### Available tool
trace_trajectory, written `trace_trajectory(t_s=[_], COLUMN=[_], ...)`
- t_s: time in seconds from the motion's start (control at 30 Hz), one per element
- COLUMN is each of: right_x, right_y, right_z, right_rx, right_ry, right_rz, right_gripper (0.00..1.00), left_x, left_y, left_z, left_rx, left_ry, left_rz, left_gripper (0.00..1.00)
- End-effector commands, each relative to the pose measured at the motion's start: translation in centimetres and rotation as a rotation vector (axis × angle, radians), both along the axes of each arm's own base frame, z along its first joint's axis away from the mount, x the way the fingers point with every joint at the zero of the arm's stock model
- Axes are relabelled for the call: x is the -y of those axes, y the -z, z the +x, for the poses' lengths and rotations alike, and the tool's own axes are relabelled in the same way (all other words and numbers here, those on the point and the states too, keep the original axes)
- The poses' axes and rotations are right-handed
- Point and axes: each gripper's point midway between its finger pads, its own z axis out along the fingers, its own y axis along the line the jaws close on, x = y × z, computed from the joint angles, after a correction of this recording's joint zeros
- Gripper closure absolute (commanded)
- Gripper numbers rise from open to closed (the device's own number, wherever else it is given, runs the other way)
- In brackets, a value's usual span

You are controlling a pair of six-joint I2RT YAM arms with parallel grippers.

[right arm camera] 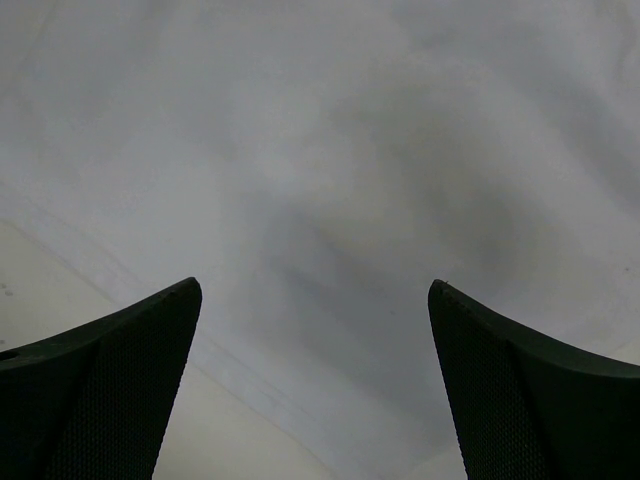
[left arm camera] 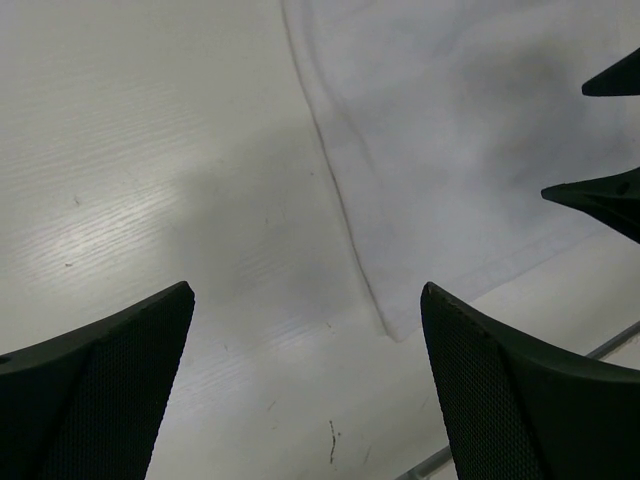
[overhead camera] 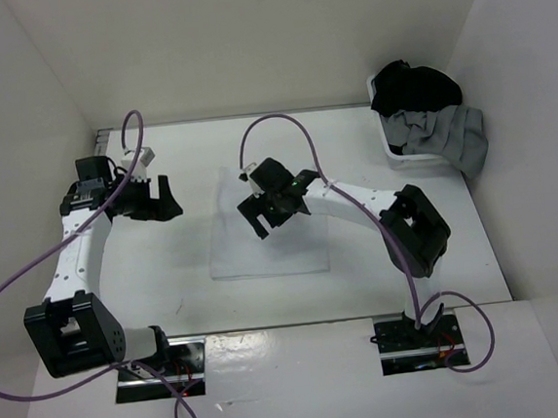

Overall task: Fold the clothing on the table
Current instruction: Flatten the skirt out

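White table, white clothing lying flat mid-table. Both hands wide open, holding nothing: left hand beside its left edge, right hand over it. Risk imo: a low finger snags the thin fabric and drags it crooked. Far-right bin holds a black garment, grey garment spilling over.

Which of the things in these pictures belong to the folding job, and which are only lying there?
For the job:
- white clothing, flat at mid-table
- table

Only lying about:
- black garment
- grey garment
- white bin that holds both, at the far right corner
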Motion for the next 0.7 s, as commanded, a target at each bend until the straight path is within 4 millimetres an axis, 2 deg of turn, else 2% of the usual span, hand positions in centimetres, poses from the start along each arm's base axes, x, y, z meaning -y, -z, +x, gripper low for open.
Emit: trace_trajectory(t_s=[0.0,0.1,0.4,0.57,0.63,0.67], right_x=[-0.5,-0.4,-0.1,0.0,0.1,0.0], right_y=[0.1,0.8,5.9,6.7,7.6,7.3], right_z=[0.7,1.0,0.4,0.3,0.1,0.4], right_rx=[-0.026,-0.032,-0.132,-0.151,-0.164,-0.152], right_ry=[0.097,0.150,0.208,0.226,0.227,0.231], right_rz=[0.031,0.028,-0.045,-0.052,-0.068,-0.066], right_gripper=[0.02,0.02,0.02,0.02,0.02,0.02], left_x=[-0.2,-0.5,-1.1,-1.0,-1.0,-1.0], left_y=[-0.1,0.3,0.7,1.0,1.0,1.0], left_z=[0.5,0.6,0.9,0.7,0.7,0.7], left_rx=[0.029,0.026,0.022,0.013,0.013,0.013], left_ry=[-0.015,-0.029,-0.047,-0.047,-0.047,-0.047], left_rz=[-0.012,0.006,0.029,0.027,0.027,0.027], left_gripper=[0.00,0.00,0.00,0.00,0.00,0.00])
